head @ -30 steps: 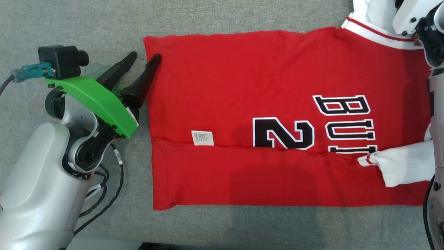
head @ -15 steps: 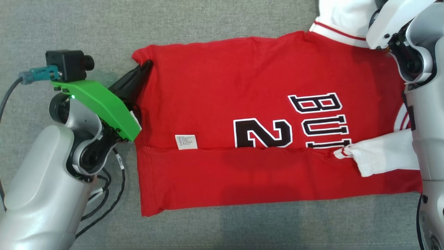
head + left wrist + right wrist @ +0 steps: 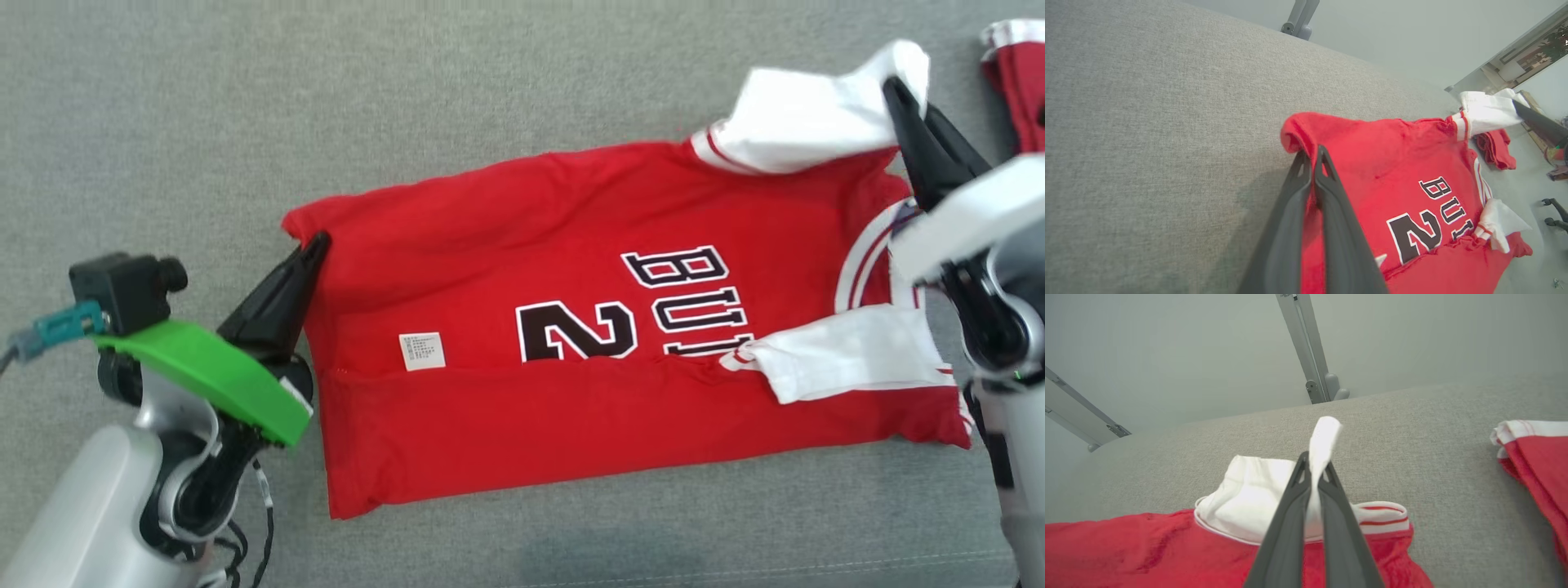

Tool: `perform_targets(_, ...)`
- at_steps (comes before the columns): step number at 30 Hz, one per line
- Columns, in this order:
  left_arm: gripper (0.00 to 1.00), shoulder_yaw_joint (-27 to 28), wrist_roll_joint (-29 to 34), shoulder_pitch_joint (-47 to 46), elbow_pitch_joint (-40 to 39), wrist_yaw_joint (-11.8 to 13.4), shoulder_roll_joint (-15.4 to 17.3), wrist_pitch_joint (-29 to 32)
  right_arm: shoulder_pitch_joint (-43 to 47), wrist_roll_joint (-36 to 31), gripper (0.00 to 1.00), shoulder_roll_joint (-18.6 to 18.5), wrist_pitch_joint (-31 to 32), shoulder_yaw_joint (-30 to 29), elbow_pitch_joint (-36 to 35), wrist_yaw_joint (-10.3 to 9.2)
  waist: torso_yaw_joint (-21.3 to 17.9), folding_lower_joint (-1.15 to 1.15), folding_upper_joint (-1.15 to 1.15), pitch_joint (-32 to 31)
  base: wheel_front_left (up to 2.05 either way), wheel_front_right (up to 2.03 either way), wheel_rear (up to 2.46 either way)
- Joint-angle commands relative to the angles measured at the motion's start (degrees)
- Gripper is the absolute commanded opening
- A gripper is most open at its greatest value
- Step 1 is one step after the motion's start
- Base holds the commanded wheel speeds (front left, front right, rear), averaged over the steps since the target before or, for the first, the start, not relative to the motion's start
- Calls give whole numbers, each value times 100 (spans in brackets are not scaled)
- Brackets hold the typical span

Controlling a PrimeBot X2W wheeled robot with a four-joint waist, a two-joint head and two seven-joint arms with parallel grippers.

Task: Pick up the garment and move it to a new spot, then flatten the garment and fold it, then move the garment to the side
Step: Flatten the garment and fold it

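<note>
red jersey (image 3: 490, 425) sits half-folded on the grey cushion (image 3: 245, 98). i'd lift both ends evenly, hold the far edge taut, lay it square onto the near fold. left gripper (image 3: 315, 243) clamped on the far hem corner, right gripper (image 3: 898, 90) clamped on the far white sleeve (image 3: 800, 122); both arms reach forward, low

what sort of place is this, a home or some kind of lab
Probably a robot lab or test room, not a home: the red jersey lies on a wide grey fabric-covered surface, bare metal frame struts rise behind it against a plain wall, and a second red garment lies aside.
</note>
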Motion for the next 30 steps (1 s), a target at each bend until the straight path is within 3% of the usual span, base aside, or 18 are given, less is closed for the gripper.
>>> perform_targets(1, 0, 59, 40, 157, -54, 76, 11, -91, 260, 109, 0, 28, -37, -122, -144, -1, -203, 0, 5, -408, 0, 0, 0)
perform_targets(9, 0, 62, 91, 997, -72, 270, -140, -587, 1859, 393, 0, 534, -61, -518, -1099, 0, -343, 0, 5, -614, 0, 0, 0)
perform_targets(16, 0, 100, 165, 1589, 300, 309, -382, -1265, 2575, 136, 0, 697, -153, -363, -858, 0, -396, 0, 5, -627, 0, 0, 0)
perform_targets(17, 25, 72, 273, 1646, 366, 314, -379, -1382, 2589, 80, 49, 677, -224, -348, -798, -1, -395, 0, 5, -632, 0, 0, 0)
perform_targets(18, 64, 46, 399, 1689, 429, 313, -383, -1531, 2605, 24, 83, 685, -267, -376, -705, -1, -394, 0, 5, -642, 0, 0, 0)
perform_targets(19, 100, 11, 525, 1740, 485, 292, -394, -1678, 2635, -69, 100, 669, -277, -379, -613, 0, -392, 0, 5, -661, 0, 0, 0)
perform_targets(23, 100, -122, 681, 2153, 707, 225, -468, -2015, 2726, -239, 100, 587, -331, -405, -470, 0, -382, 0, 5, -747, 0, 0, 0)
perform_targets(30, 100, 151, 1266, 2719, 1012, 684, -575, -2323, 2632, -433, 100, 656, -475, -803, -572, 0, -415, 0, 5, -820, 0, 0, 0)
